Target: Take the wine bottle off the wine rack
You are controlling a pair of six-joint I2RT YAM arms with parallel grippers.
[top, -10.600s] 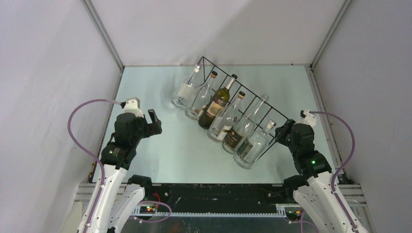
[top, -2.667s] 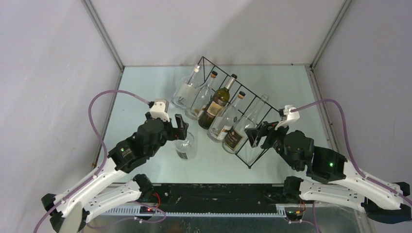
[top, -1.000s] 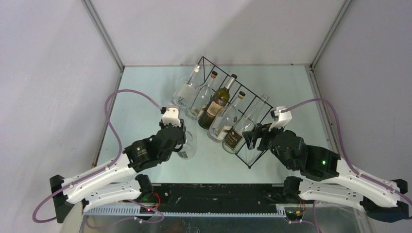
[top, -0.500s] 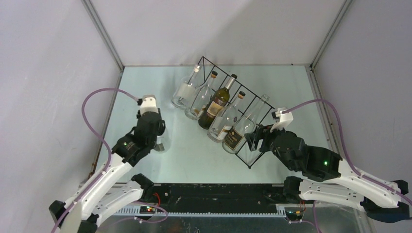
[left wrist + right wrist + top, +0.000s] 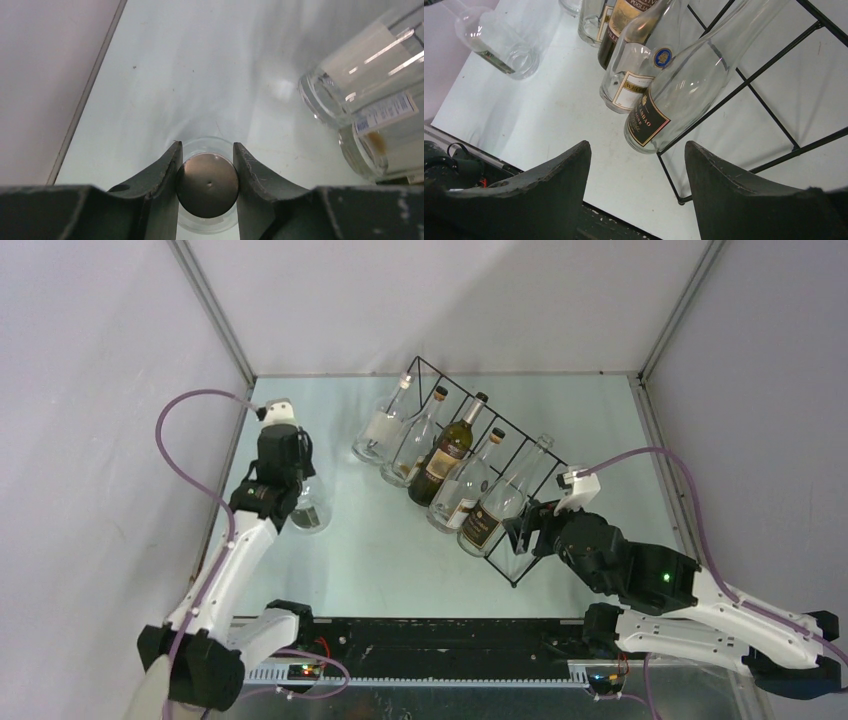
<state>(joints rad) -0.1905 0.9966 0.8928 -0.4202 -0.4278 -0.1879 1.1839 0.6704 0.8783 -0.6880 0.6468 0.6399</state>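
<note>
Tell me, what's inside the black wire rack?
Five bottles lie in the wine rack, one dark, four clear. Its near end compartment looks empty, though the right gripper covers part from above.

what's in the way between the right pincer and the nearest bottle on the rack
Nothing visible blocks it. The right pincer is open, facing the base of the dark-labelled bottle. In the wrist view a wine rack wire runs along its right side and a white-labelled bottle lies close on its left.
</note>
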